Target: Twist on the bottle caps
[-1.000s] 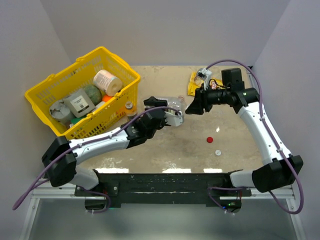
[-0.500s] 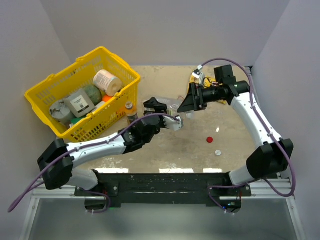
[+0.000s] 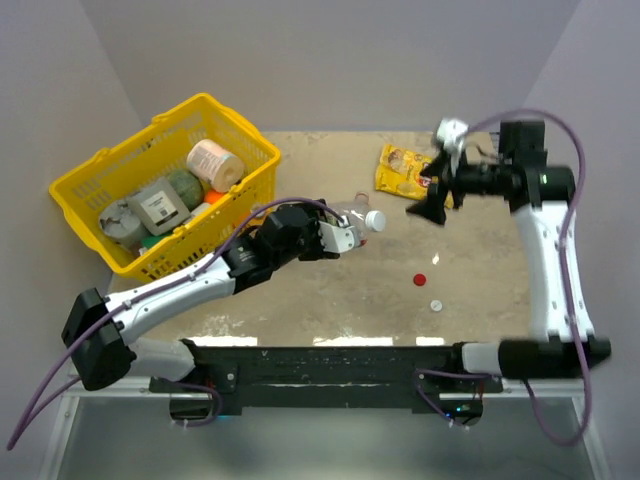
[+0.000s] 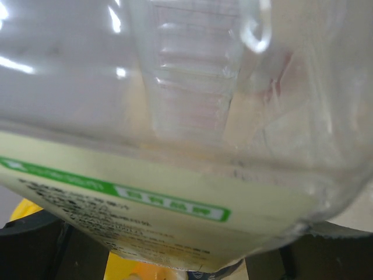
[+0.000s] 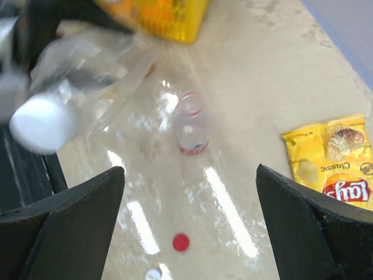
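Left claw (image 3: pixel 338 232) is clamped on a clear bottle (image 3: pixel 352 213) at mid-table, and the bottle lies roughly on its side in that grip, neck pointing right. On the left wrist camera the bottle fills nearly the whole view. Its pale label with a green band is pressed up close, and the dark fingers (image 4: pixel 29 248) just show at the bottom corners. A white cap (image 3: pixel 375 220) sits on the bottle's neck (how tightly it is threaded, I can't tell).

Over to the right claw (image 3: pixel 432 203): it is spread wide with nothing between its fingers. It hangs above the table (image 3: pixel 480 270) to the right of the capped neck and apart from it, near the yellow snack bag (image 3: pixel 400 166) on the far side. Its own camera looks past two black fingers at the blurred white cap on the left. Farther off, a small clear bottle (image 5: pixel 191 123) stands upright on the table.

Two caps lie loose on the table. The red cap (image 3: pixel 420 279) is right of centre, and a second white cap (image 3: pixel 437 305) lies just nearer and a touch right of it, the two close but not touching. Both are well apart from either claw. At far left a yellow basket (image 3: pixel 180 250) packed with groceries rests on the table.
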Robot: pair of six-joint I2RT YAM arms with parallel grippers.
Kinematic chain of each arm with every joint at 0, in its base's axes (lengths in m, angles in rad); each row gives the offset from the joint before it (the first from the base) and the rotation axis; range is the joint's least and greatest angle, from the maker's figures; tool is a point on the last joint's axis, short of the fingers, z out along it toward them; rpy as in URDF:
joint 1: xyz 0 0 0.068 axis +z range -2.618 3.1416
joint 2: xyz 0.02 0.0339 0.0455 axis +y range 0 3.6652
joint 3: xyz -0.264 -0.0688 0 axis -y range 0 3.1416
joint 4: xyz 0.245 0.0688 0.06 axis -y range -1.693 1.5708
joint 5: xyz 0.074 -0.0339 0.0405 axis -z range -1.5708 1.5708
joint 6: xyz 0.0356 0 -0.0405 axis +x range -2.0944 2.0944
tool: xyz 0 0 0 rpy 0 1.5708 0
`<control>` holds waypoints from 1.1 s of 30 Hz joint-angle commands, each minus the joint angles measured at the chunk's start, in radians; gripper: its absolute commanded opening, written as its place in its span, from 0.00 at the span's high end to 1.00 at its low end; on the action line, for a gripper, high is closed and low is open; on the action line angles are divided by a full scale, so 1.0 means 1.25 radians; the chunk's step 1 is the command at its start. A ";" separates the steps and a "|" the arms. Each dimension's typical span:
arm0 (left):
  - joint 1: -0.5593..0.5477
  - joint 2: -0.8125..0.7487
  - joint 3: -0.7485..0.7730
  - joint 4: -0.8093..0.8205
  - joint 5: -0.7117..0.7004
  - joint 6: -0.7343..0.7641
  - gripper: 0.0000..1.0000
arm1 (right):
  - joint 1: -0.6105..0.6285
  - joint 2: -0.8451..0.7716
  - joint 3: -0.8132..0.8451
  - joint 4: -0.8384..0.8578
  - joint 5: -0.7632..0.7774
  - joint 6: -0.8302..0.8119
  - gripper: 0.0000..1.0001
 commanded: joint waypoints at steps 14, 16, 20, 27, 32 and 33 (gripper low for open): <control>0.010 0.023 0.098 -0.131 0.236 -0.094 1.00 | 0.165 -0.376 -0.295 0.017 -0.024 -0.733 0.20; 0.010 0.027 0.101 -0.128 0.233 -0.090 1.00 | 0.174 -0.348 -0.281 -0.068 -0.012 -0.829 0.18; 0.010 0.030 0.104 -0.123 0.226 -0.082 1.00 | 0.208 -0.298 -0.235 -0.179 0.008 -0.915 0.22; 0.010 0.045 0.113 -0.115 0.225 -0.072 1.00 | 0.252 -0.303 -0.254 -0.119 0.010 -0.874 0.25; 0.009 0.056 0.120 -0.106 0.223 -0.071 1.00 | 0.285 -0.299 -0.254 -0.101 0.024 -0.862 0.33; 0.009 0.057 0.120 -0.104 0.226 -0.071 1.00 | 0.289 -0.295 -0.257 -0.101 0.031 -0.863 0.34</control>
